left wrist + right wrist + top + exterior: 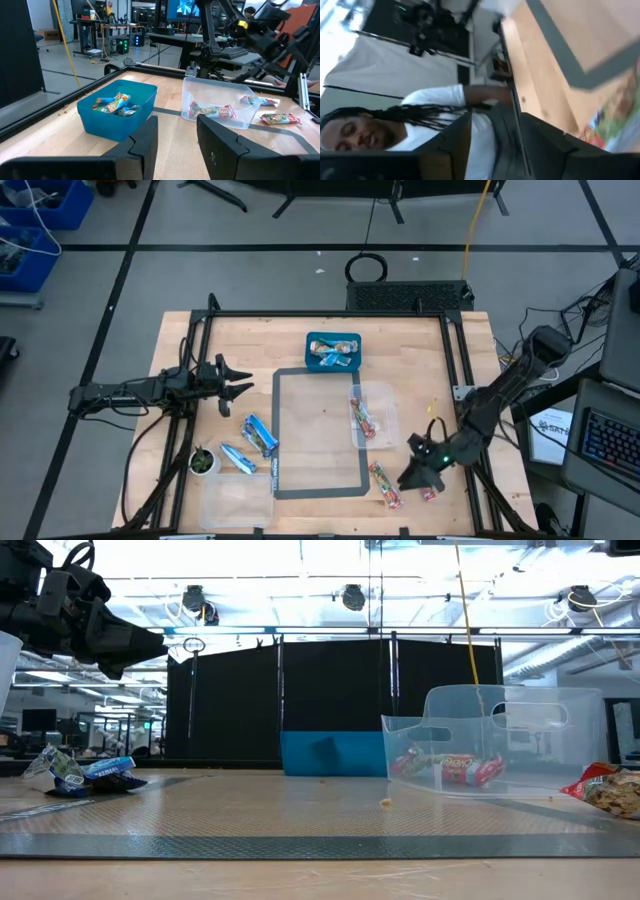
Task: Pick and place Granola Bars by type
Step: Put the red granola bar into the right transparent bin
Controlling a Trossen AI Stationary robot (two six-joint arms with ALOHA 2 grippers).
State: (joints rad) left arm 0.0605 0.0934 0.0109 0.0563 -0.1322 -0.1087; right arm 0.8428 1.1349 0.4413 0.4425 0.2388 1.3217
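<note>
Grey-taped wooden table (320,415), left end effector (243,379) and right end effector (412,474) both agape, empty.

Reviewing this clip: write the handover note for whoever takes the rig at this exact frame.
Left gripper: open, empty, raised over the table's left side.
Right gripper: raised over the table's front right, next to two loose red-patterned bars; finger state unclear.
Done: blue-wrapped bars lie in the blue bin; one red-patterned bar is in the clear bin.
Left: two blue-wrapped bars loose at front left, plus the two red ones.
A person is close by, seen in the right wrist view.
</note>
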